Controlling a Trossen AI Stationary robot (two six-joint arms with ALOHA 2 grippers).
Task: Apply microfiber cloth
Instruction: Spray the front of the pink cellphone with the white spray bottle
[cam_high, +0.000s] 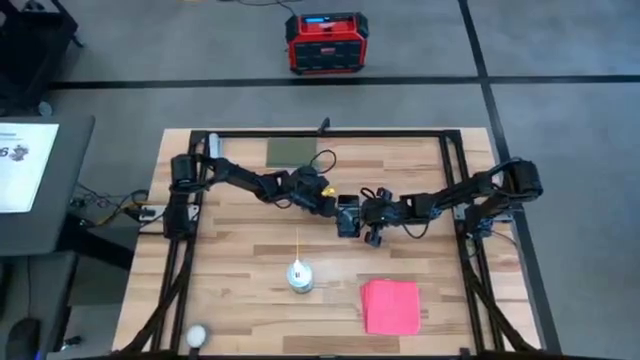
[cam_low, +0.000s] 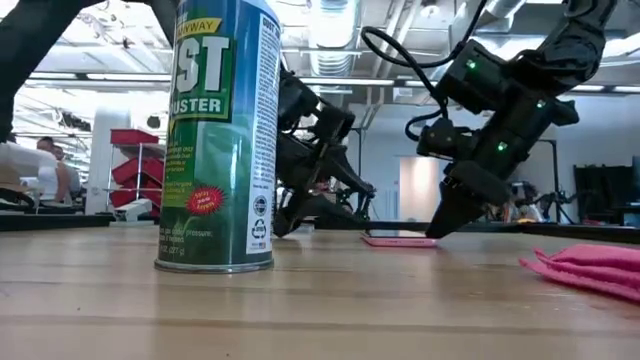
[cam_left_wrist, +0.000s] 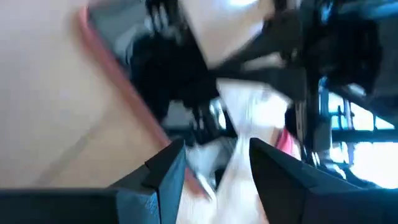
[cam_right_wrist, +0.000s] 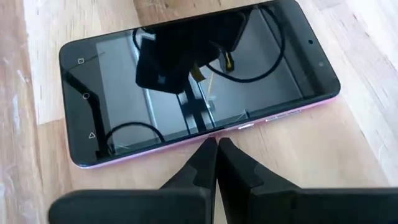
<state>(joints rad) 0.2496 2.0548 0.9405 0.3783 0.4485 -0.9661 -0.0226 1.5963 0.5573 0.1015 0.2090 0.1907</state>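
Note:
The pinkish-red microfiber cloth (cam_high: 390, 306) lies flat near the table's front right; its edge also shows in the low view (cam_low: 590, 268). No gripper touches it. The phone (cam_high: 348, 216), black face up with a pink rim, lies flat mid-table (cam_right_wrist: 199, 87). My right gripper (cam_right_wrist: 214, 146) is shut, its tips at the phone's right long edge. My left gripper (cam_left_wrist: 214, 165) is open and hovers just left of the phone (cam_left_wrist: 118, 81), with nothing between its fingers. My right gripper sets its shut fingertips against the phone's long side edge (cam_right_wrist: 239, 126), near the middle of that edge. The fingers slant down from the table's right side and only meet the phone's edge. The phone stays flat on the wood, face up.
A green duster spray can (cam_high: 300, 276) stands upright in front of the phone, close to the low camera (cam_low: 220, 140). A dark green pad (cam_high: 292, 152) lies at the far edge. A white ball (cam_high: 197, 335) sits at the front left corner.

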